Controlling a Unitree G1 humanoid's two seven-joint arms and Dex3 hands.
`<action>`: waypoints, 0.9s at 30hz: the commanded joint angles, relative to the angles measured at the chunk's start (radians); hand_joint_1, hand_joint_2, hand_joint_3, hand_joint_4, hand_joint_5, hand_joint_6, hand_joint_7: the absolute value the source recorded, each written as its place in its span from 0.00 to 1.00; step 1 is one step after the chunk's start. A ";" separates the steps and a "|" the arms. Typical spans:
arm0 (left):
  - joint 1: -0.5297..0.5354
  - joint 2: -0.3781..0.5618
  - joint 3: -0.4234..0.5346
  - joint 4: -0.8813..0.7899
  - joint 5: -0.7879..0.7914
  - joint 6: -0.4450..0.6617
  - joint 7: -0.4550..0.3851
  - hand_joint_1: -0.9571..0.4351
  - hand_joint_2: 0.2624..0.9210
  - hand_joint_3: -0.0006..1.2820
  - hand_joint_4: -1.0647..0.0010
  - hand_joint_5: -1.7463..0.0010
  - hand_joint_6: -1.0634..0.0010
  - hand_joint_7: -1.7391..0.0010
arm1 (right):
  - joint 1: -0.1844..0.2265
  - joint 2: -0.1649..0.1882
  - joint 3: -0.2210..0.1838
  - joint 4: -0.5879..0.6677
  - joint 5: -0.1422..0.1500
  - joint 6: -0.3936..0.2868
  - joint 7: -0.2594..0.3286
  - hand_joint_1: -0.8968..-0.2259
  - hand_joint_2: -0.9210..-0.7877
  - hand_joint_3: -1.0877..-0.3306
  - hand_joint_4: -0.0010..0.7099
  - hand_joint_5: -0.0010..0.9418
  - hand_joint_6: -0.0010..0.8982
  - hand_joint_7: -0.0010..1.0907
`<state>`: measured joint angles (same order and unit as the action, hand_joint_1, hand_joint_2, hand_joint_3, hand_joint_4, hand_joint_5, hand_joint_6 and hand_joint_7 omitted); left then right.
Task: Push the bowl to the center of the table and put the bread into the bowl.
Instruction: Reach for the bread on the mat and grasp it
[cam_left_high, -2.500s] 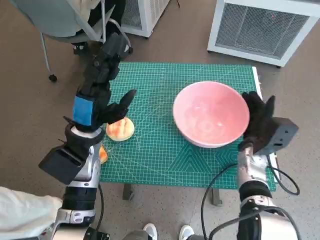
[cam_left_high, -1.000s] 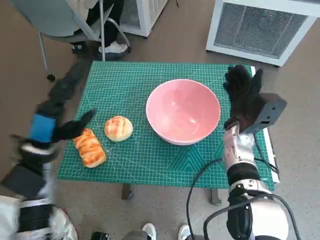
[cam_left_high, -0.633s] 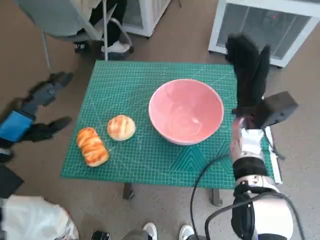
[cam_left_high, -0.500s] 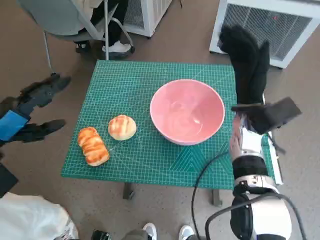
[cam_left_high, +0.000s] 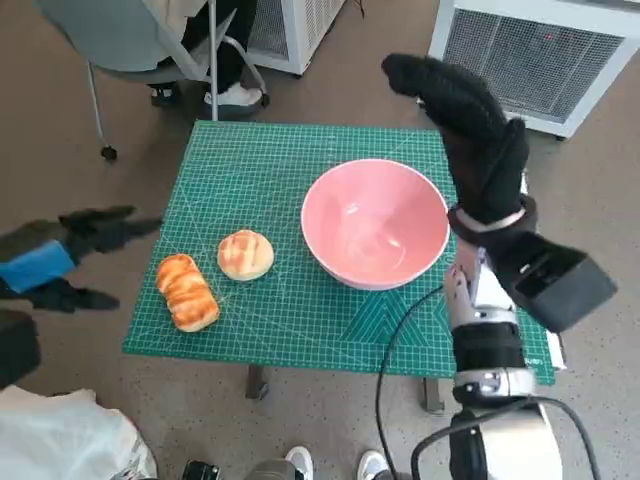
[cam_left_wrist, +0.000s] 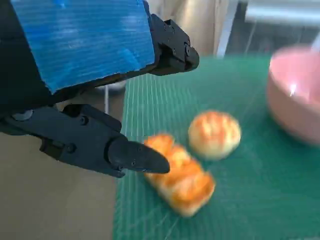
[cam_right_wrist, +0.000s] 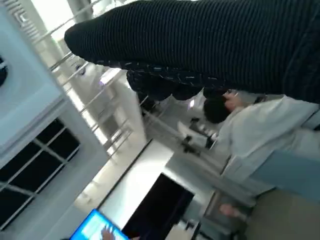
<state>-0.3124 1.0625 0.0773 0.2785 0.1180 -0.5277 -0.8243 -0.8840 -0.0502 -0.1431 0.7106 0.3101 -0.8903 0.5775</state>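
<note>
My small table is covered by a green cutting mat with a printed grid, standing on a brown floor. Beyond its far edge are white slatted units and a grey chair with a person's shoe beside it.

The pink bowl sits upright, mouth up, a little right of the table's middle. The long loaf of bread lies near my left front corner, its long axis slanting from far-left to near-right; the round bun rests just beside it, between loaf and bowl.

My right hand is raised above the bowl's far right rim, fingers stretched out, holding nothing. My left hand hangs off the table's left edge, fingers spread, empty.
</note>
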 joint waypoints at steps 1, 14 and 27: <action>-0.019 0.010 -0.056 -0.013 0.059 -0.010 -0.015 0.59 0.77 0.00 0.92 1.00 0.77 1.00 | 0.043 0.008 0.022 -0.041 0.006 0.024 0.011 0.39 0.00 0.38 0.45 0.03 0.00 0.76; -0.098 -0.033 -0.174 0.096 0.188 -0.110 0.038 0.59 0.77 0.00 0.93 1.00 0.78 1.00 | 0.077 0.006 0.032 -0.102 0.023 0.063 0.007 0.40 0.00 0.39 0.44 0.03 0.00 0.75; -0.165 -0.084 -0.244 0.209 0.261 -0.190 0.108 0.60 0.77 0.00 0.92 1.00 0.78 1.00 | 0.085 -0.004 0.023 -0.093 0.033 0.075 0.008 0.38 0.00 0.40 0.43 0.03 0.00 0.75</action>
<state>-0.4518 0.9907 -0.1504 0.4661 0.3584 -0.6962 -0.7369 -0.8207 -0.0478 -0.1170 0.6070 0.3387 -0.8268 0.5782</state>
